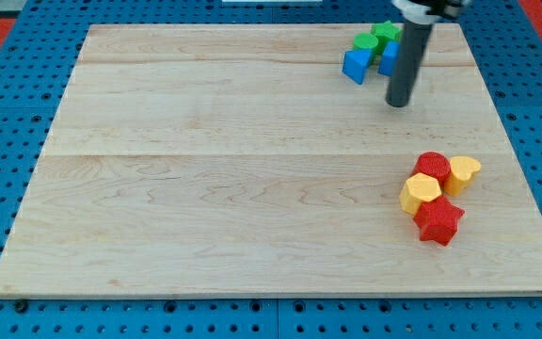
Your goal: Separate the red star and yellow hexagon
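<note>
The red star [438,222] lies near the view's lower right, touching the yellow hexagon [421,193] just above and to its left. A red round block [432,166] and a yellow heart-like block [463,173] sit right above them in the same cluster. My tip [399,102] is at the view's upper right, well above the cluster and apart from it, just right of and below the blue blocks.
A group at the view's top right holds a blue block [356,65], another blue block [389,58] partly behind the rod, a green block [366,42] and a green round block [386,33]. The wooden board [205,169] lies on a blue pegboard.
</note>
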Available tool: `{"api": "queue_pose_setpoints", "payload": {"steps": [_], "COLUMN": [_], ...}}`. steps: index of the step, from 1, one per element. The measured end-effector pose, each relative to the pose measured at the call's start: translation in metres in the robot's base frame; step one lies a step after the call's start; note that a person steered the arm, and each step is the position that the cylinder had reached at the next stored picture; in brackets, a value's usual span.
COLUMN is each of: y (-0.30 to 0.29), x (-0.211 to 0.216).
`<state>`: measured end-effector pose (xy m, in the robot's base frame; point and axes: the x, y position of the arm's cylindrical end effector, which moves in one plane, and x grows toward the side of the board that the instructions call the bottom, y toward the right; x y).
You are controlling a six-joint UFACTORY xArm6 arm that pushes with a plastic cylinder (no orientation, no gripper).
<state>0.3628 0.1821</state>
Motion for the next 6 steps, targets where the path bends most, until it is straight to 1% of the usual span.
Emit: {"api": "queue_pose_setpoints", "payload": {"steps": [1, 2, 3, 4, 5, 6], "y": [0.049, 0.099, 0.092, 0.060, 0.052, 0.055], "x": [0.026, 0.104, 0.154, 0.162, 0.190, 0.201]}}
